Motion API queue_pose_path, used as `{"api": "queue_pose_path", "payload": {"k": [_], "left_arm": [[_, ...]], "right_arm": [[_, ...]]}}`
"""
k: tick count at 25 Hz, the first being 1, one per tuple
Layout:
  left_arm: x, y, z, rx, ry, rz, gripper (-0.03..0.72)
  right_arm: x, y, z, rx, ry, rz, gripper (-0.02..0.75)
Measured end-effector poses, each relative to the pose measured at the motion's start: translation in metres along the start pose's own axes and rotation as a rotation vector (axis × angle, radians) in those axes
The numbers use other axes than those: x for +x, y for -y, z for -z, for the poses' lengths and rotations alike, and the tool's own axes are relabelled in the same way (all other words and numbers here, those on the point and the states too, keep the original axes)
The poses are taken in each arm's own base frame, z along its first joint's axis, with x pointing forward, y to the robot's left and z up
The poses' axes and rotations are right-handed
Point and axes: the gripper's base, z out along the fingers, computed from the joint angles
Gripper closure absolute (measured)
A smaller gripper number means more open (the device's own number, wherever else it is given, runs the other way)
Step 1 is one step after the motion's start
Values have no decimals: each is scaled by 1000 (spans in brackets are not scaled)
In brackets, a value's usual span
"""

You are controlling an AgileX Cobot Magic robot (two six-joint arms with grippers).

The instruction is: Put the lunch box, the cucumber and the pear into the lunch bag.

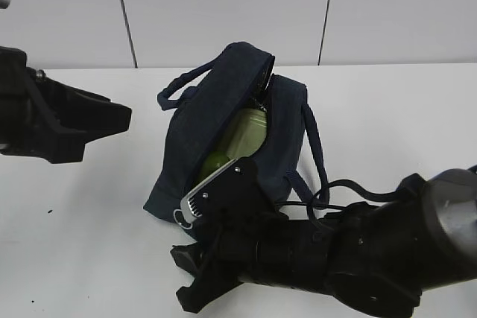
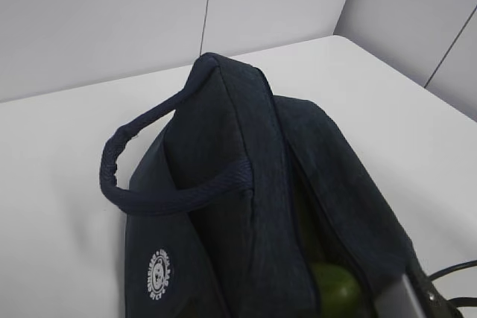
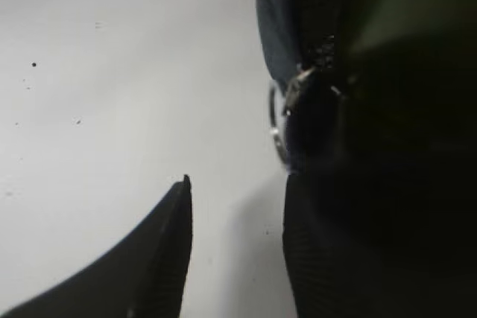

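On the navy lunch bag [image 2: 223, 184], an unreadable round white logo [image 2: 159, 275]; right gripper [image 1: 195, 255] spread, left gripper's state unclear

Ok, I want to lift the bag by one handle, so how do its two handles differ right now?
The left handle stands out from the bag as an open loop. The right handle droops flat down the bag's side toward the table. The left handle has free space around it, while the right handle ends close to the right arm. Both are padded navy loops.
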Motion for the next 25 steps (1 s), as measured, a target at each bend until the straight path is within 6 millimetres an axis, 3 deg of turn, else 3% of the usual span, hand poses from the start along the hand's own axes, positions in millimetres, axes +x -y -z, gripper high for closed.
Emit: {"api": "queue_pose_path", "payload": {"k": [19,25], "left_arm": [[0,0,0,0,1,3,449],[0,0,0,0,1,3,449]], "right_arm": [[-2,7,-5,81,40,-88,435],[-1,9,-17,83,33,-90,436]]}}
